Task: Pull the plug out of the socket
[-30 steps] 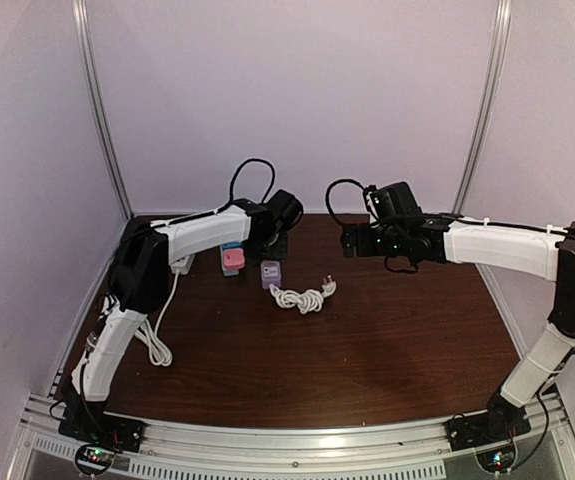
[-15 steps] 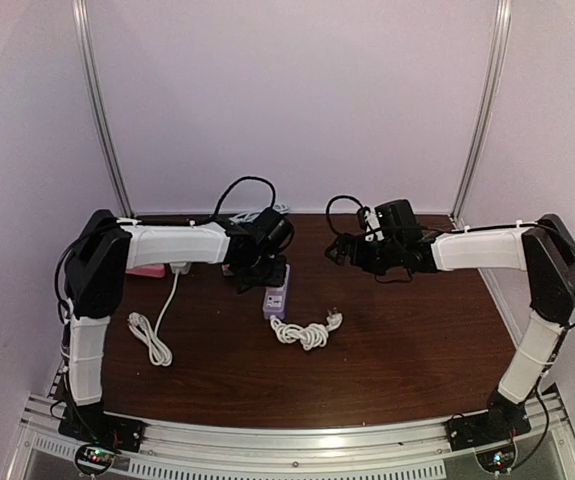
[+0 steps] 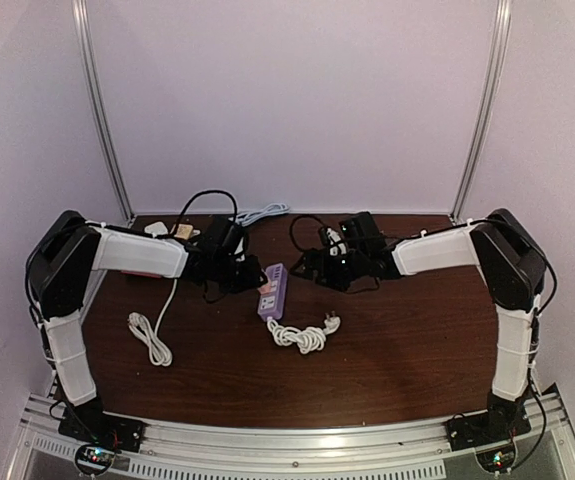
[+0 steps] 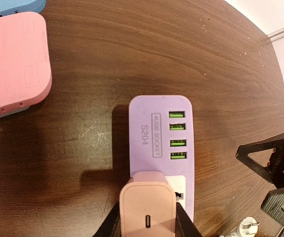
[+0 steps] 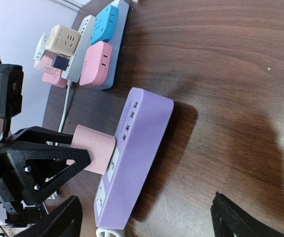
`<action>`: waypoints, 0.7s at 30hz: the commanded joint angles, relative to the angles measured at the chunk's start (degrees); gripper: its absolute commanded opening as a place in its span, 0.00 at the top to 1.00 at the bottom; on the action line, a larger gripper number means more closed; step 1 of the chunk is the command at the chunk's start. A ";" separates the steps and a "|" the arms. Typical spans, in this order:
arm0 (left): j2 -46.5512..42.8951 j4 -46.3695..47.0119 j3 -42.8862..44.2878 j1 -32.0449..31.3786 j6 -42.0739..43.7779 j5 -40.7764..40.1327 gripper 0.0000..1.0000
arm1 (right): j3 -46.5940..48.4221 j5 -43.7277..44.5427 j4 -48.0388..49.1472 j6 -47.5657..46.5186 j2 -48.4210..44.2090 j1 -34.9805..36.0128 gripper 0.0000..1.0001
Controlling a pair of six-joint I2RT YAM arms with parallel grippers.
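The purple power strip (image 4: 161, 133) is the one holder that matters here. Its socket nearest the USB ports carries the pink plug (image 4: 148, 210), seated upright with its prongs hidden inside the strip. The left gripper (image 4: 146, 219) is clamped on that plug, one black finger pressed to each side, so the plug sits right between its fingertips, with four green USB ports just beyond them. The right gripper (image 5: 144, 219) is spread wide and holds nothing — its fingers show only as dark tips cut off by the bottom edge of the right wrist view, with the strip lying just ahead of them. Farther ahead of that gripper a pale strip (image 5: 123, 11) carries a blue adapter (image 5: 105, 23) and a pink adapter (image 5: 95, 63) side by side (a beige cube (image 5: 61, 40) sits beyond them). The strip's end nearest the left gripper is cropped in the left wrist view, and the coiled white cord (image 3: 302, 335) near the right gripper joins it.
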 commanded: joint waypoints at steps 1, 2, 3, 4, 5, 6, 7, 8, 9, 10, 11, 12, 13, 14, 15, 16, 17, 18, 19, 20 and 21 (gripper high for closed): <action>-0.23 6.71 -4.37 1.41 -2.42 7.40 0.78 | 3.12 -2.95 1.67 2.31 2.93 1.59 0.10; -0.23 8.24 -5.07 1.70 -2.97 8.11 0.78 | 3.81 -3.13 1.33 2.43 3.76 1.93 0.12; -0.16 9.46 -5.93 1.97 -3.55 8.87 0.78 | 4.85 -3.38 0.69 2.46 4.73 2.35 0.13; -0.30 10.75 -6.77 2.24 -4.00 9.54 0.78 | 5.87 -3.66 0.09 2.45 5.55 2.91 0.15; -0.31 11.85 -7.48 2.50 -4.41 10.18 0.79 | 6.90 -3.84 -0.31 2.57 6.40 3.27 0.16; -0.43 12.60 -8.05 2.70 -4.66 10.56 0.79 | 7.55 -3.94 -0.46 2.74 7.07 3.56 0.18; -0.48 12.89 -8.34 2.82 -4.72 10.72 0.79 | 8.21 -4.04 -0.72 3.07 7.73 3.89 0.20; -0.48 13.06 -8.50 2.98 -4.67 10.92 0.79 | 8.83 -4.04 -1.15 3.32 8.41 4.03 0.22; -0.51 13.21 -8.62 3.02 -4.72 11.05 0.79 | 9.35 -4.17 -1.37 3.52 8.94 4.20 0.24; -0.50 13.42 -8.72 3.03 -4.66 11.19 0.79 | 9.63 -3.96 -1.64 3.76 9.42 4.35 0.25; -0.50 13.53 -8.85 3.03 -4.66 11.29 0.79 | 10.07 -3.76 -2.09 3.90 9.80 4.54 0.26; -0.49 13.97 -8.98 3.03 -4.62 11.42 0.79 | 10.33 -3.45 -2.50 4.01 10.23 4.61 0.28; -0.44 14.28 -9.14 3.03 -4.60 11.64 0.79 | 10.66 -3.22 -2.82 4.15 10.63 4.67 0.29; -0.45 14.50 -9.25 3.03 -4.63 11.88 0.79 | 10.89 -2.93 -3.04 4.30 10.97 4.82 0.31; -0.49 14.57 -9.26 3.03 -4.54 12.03 0.79 | 11.06 -2.74 -3.04 4.50 11.21 4.87 0.33; -0.48 14.66 -9.27 3.03 -4.46 12.26 0.79 | 11.26 -2.58 -3.11 4.68 11.37 4.95 0.35; -0.42 14.72 -9.34 3.03 -4.40 12.39 0.79 | 11.56 -2.30 -3.20 4.93 11.54 4.98 0.37; -0.49 15.07 -9.43 3.03 -4.22 12.56 0.79 | 11.93 -1.91 -3.47 5.00 11.84 5.16 0.39; -0.46 15.44 -9.58 3.03 -4.28 12.88 0.79 | 12.47 -1.60 -3.71 5.02 12.10 5.31 0.42; -0.48 15.79 -9.68 3.03 -4.27 13.04 0.79 | 12.85 -1.37 -3.74 5.07 12.45 5.41 0.45; -0.43 16.26 -9.82 3.03 -4.36 13.34 0.79 | 13.11 -1.17 -3.75 5.09 12.62 5.37 0.48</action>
